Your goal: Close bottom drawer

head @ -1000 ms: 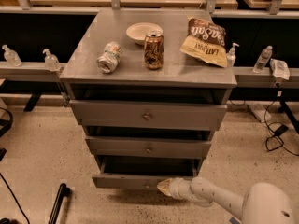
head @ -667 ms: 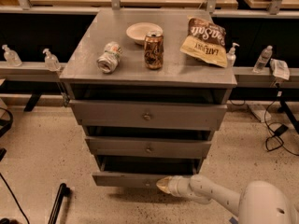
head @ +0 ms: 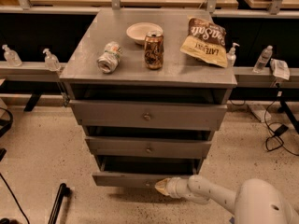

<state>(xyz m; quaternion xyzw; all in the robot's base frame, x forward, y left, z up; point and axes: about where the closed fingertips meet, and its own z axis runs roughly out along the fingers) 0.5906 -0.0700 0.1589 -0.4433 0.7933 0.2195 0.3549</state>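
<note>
The bottom drawer [head: 121,178] is the lowest of three grey drawers in the cabinet. It stands pulled out a little, with a dark gap above its slim front panel. My gripper [head: 162,186] is at the end of the white arm coming in from the lower right. Its tip rests against the middle of the bottom drawer's front, just right of the knob. The middle drawer [head: 148,147] and the top drawer [head: 147,115] also stand slightly out.
On the cabinet top [head: 88,55] are a white bowl [head: 141,32], an upright brown can [head: 153,49], a crushed can on its side [head: 108,57] and a chip bag [head: 205,41]. Small bottles stand on side ledges. Cables lie on the floor at right; a black stand is at lower left.
The gripper has stayed against the bottom drawer's front, shifting very slightly left. The drawer looks about as far out as before.
</note>
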